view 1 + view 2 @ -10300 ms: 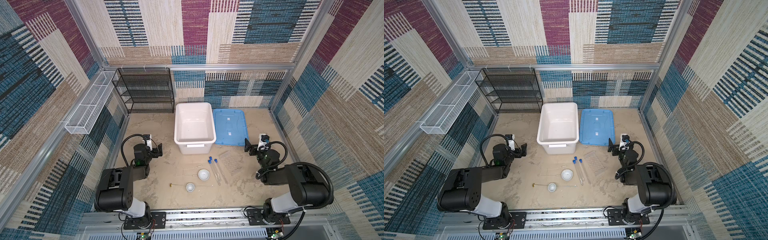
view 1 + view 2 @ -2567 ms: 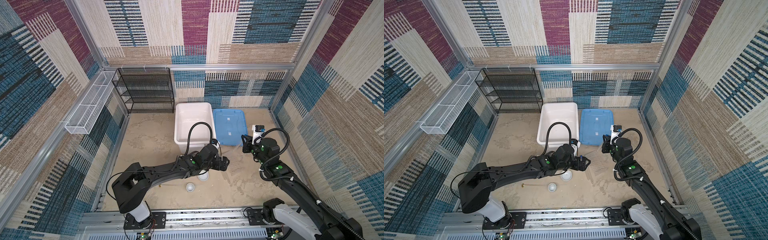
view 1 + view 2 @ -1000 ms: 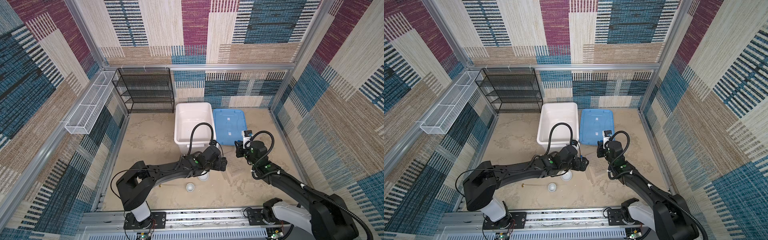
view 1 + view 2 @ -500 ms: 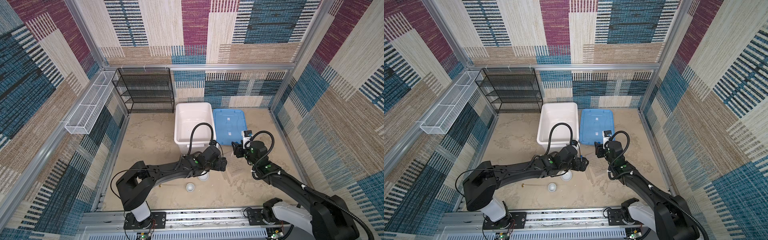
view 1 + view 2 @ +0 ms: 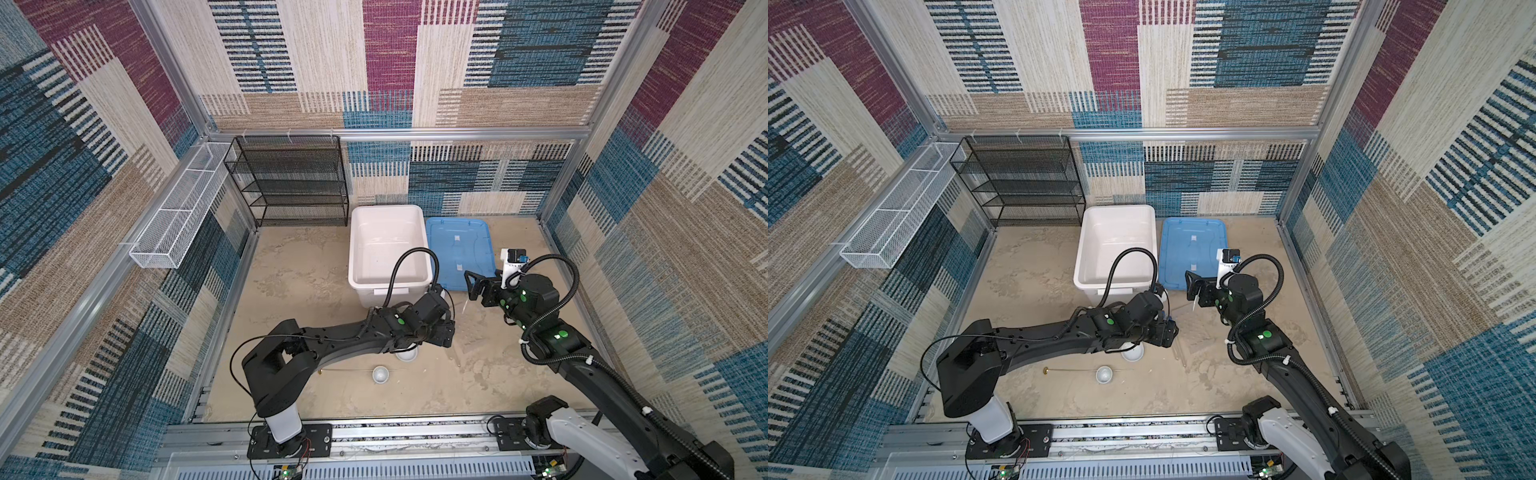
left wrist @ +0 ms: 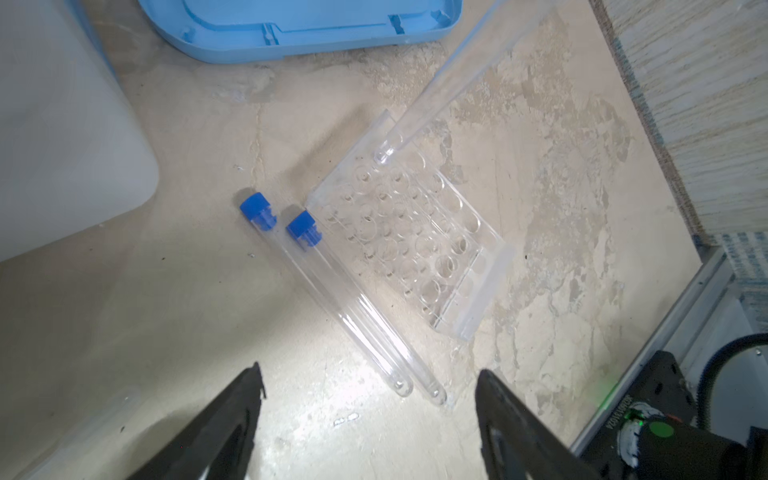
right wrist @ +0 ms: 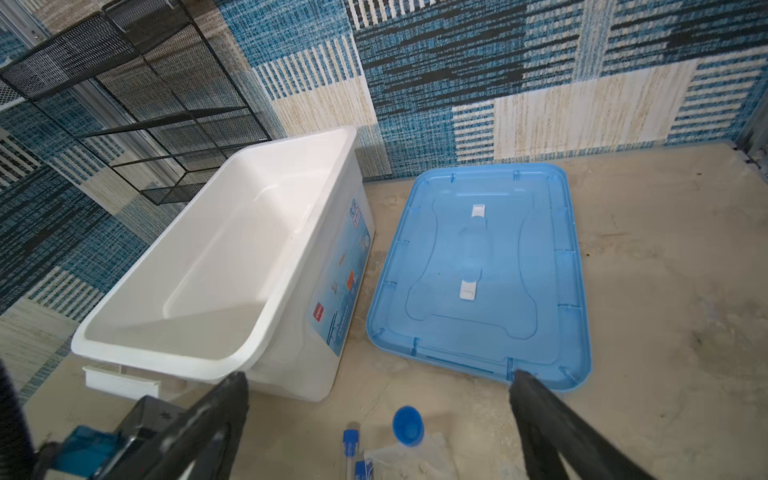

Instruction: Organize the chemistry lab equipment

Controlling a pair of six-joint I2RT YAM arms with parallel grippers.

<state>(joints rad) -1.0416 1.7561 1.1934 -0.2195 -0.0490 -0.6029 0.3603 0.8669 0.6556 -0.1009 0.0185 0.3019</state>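
Where the arms meet over the beige tabletop (image 5: 299,291) in both top views, the left gripper (image 5: 445,333) hovers low near the right gripper (image 5: 473,286), likely so both can work the tubes. From the left wrist, its fingers (image 6: 220,432) stand wide, holding nothing. Two long clear blue-capped tubes (image 6: 328,299) lie flat just ahead of the tips, beside the clear plastic rack (image 6: 415,245). A third clear tube (image 6: 451,83) leans with its round end at a rack hole. From the right wrist, wide-apart fingers (image 7: 203,432) flank that tube's blue cap (image 7: 408,424) without touching, so it seems to rest on the rack alone.
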